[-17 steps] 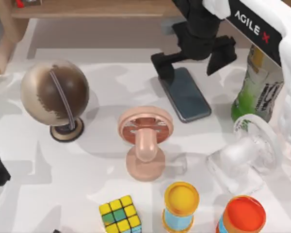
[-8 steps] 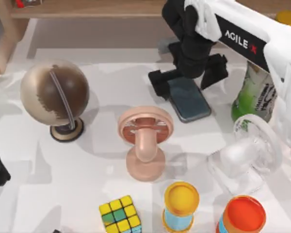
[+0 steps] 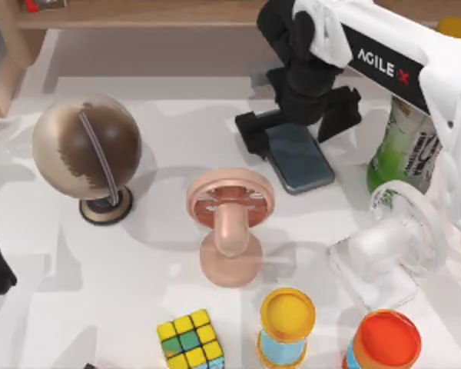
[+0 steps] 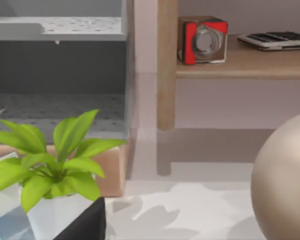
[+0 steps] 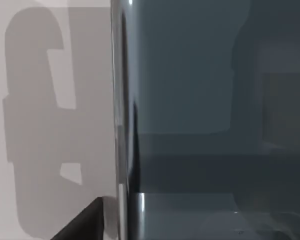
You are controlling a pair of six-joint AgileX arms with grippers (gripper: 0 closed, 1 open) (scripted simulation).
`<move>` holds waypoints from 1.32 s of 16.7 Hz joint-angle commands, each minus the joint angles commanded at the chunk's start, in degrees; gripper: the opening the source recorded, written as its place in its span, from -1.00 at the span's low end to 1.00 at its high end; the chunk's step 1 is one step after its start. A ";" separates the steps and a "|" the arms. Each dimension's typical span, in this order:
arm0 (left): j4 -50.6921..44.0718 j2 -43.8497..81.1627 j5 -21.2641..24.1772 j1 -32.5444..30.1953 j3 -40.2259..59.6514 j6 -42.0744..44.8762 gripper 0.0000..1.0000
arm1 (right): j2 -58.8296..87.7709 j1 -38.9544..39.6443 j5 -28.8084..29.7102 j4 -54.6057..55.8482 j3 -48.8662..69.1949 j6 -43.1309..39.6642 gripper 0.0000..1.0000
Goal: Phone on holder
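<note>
Right gripper (image 3: 298, 129) positioned over far end of phone (image 3: 300, 160), upper centre-right of top view; fingers spread wide, one each side of phone's long edges, nothing clamped. Phone seen lying flat on table (image 3: 77, 292), apart from pink holder (image 3: 230, 223) at frame centre. Phone's glossy face (image 5: 210, 100) seen close in right wrist view. Left arm parked at left edge.

White AgileX-lettered arm (image 3: 415, 69), black jaws
</note>
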 joint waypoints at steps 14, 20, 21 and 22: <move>0.00 0.00 0.00 0.00 0.00 0.00 1.00 | 0.00 0.00 0.00 0.00 0.00 0.00 -1.00; 0.00 0.00 0.00 0.00 0.00 0.00 1.00 | -2.08 -0.16 0.37 -0.52 -0.18 -0.03 -1.00; 0.00 0.00 0.00 0.00 0.00 0.00 1.00 | -2.10 -0.15 0.38 -0.67 0.03 -0.04 -1.00; 0.00 0.00 0.00 0.00 0.00 0.00 1.00 | -2.09 -0.15 0.39 -1.24 0.69 -0.04 -1.00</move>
